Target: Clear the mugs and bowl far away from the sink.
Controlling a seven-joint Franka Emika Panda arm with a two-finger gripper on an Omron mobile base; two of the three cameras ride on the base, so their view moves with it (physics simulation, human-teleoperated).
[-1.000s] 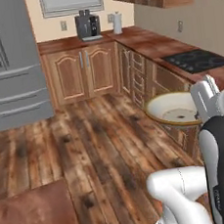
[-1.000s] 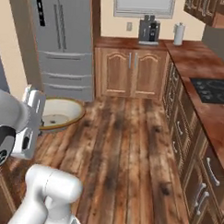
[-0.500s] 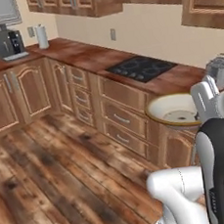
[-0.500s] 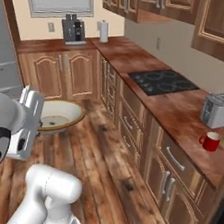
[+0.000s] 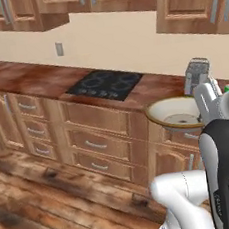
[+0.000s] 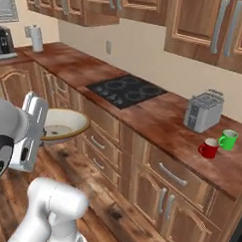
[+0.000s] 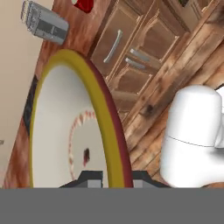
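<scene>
Swinging round with the base, both base cameras now face the stovetop stretch of table, not the fridge corner seen a second ago.

Left base view: the bowl (image 5: 179,114) rides at the end effector (image 5: 208,97), right of the stovetop (image 5: 105,84).

Right base view: red mug (image 6: 208,148) and green mug (image 6: 228,139) already stand beyond the toaster (image 6: 203,110), past the stovetop.

Hand view: the fingers (image 7: 89,178) pinch the bowl's rim. Setting it down is likely next.
</scene>
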